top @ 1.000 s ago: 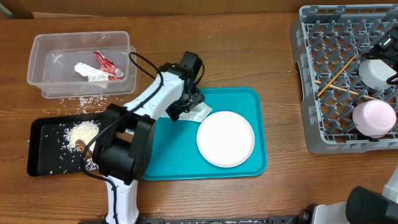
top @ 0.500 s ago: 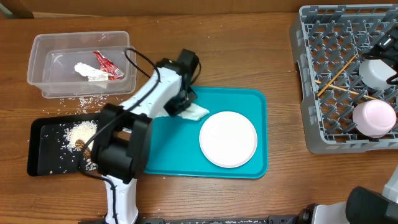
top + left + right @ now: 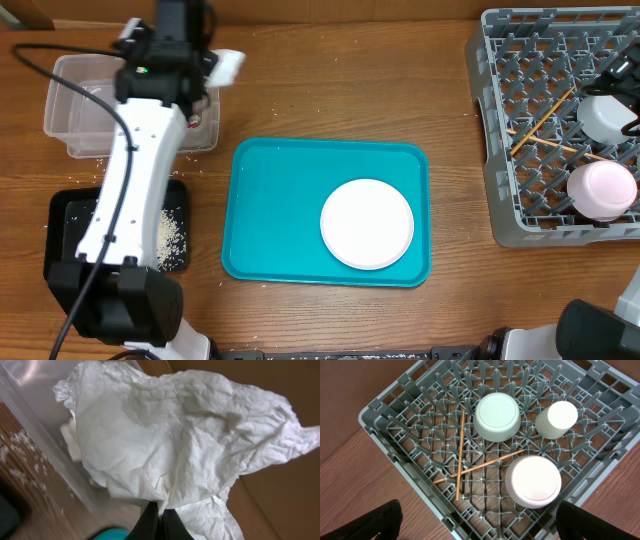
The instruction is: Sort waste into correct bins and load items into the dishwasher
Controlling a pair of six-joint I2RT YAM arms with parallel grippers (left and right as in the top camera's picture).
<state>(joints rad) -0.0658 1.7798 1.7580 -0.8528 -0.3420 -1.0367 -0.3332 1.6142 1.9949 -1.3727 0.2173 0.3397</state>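
Observation:
My left gripper [image 3: 160,511] is shut on a crumpled white napkin [image 3: 175,435], which fills the left wrist view. Seen from overhead, the left gripper [image 3: 208,66] holds the napkin [image 3: 229,65] at the far right edge of the clear tub [image 3: 60,95]. My arm hides most of the tub's inside. A white plate [image 3: 367,223] lies on the teal tray [image 3: 280,200]. In the grey dish rack [image 3: 395,425] lie crossed chopsticks [image 3: 461,450] and two upturned white bowls [image 3: 497,416] [image 3: 533,481]. My right gripper [image 3: 480,512] hangs open above the rack's near edge, empty.
The black tray [image 3: 65,215], with scattered rice, sits below the tub and is partly under my left arm. Loose rice grains [image 3: 130,160] lie on the table between them. A small white cup [image 3: 556,419] stands in the rack beside the bowls.
The left gripper shut on the napkin on the teal tray, then carried it up and left to the clear tub's edge. The right arm stayed still.

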